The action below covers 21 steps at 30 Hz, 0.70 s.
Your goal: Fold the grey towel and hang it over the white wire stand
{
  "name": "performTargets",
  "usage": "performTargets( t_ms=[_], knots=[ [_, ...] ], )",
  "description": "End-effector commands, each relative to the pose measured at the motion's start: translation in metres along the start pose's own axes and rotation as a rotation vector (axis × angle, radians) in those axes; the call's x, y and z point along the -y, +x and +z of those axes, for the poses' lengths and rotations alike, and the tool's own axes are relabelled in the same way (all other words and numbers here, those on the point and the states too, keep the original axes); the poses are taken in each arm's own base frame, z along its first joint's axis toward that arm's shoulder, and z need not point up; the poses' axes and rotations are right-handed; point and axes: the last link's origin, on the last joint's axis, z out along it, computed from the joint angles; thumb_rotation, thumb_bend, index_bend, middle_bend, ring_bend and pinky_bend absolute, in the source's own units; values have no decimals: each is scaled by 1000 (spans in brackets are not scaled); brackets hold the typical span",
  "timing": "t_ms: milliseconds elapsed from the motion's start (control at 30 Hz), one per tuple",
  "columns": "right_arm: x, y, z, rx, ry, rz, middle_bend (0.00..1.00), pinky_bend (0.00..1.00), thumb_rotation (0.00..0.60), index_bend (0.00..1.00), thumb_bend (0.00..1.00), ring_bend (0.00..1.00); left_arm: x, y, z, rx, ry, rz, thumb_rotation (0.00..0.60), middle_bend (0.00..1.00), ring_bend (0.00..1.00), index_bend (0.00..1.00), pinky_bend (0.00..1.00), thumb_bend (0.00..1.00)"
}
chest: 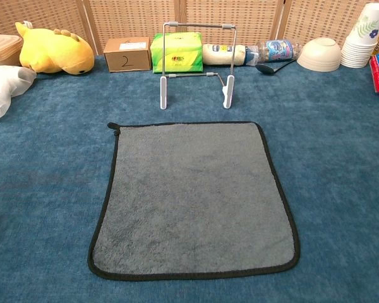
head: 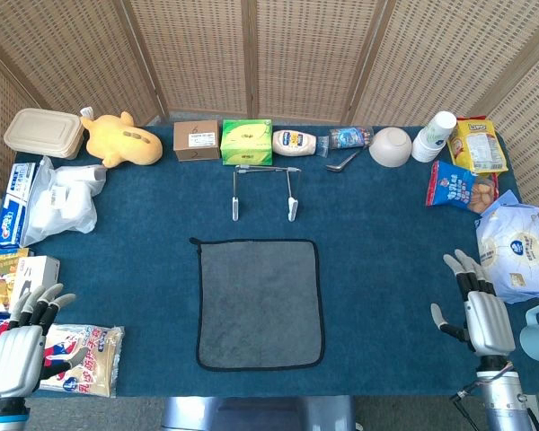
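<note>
On the blue table [head: 144, 233], the grey towel [head: 259, 302] lies flat near the white wire stand [head: 264, 191]. Left hand [head: 20, 346] and right hand [head: 479, 310] hold nothing, fingers wide apart.

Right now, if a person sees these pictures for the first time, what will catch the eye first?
First the grey towel, spread flat and unfolded in the middle of the blue table. Just behind it stands the white wire stand, upright and bare. The bright yellow plush toy at the far left edge also draws the eye, while both hands wait open near the front corners.
</note>
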Motion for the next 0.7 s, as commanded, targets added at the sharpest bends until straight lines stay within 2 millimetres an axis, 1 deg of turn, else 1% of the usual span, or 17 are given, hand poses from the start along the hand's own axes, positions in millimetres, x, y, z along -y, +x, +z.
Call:
performTargets(
  t_ms=[33, 267, 467, 700],
  knots=[
    [0, -1, 1, 2, 0, -2, 33, 0, 600, 55, 379, 0, 0, -1, 1, 3, 2, 2, 600, 152, 20, 223, 0, 189],
    [3, -4, 5, 11, 10, 0, 32, 0, 600, 55, 379, 0, 0, -4, 3, 17, -1, 14, 600, 152, 21, 224, 0, 188],
    [2, -5, 5, 6, 6, 10, 33, 0, 600, 55, 379, 0, -1, -1, 4, 8, -7, 13, 600, 152, 21, 224, 0, 187],
    [3, -6, 4, 8, 4, 7, 33, 0, 600, 56, 377, 0, -4, -2, 10, 33, -36, 11, 600, 146, 20, 221, 0, 189]
  ],
)
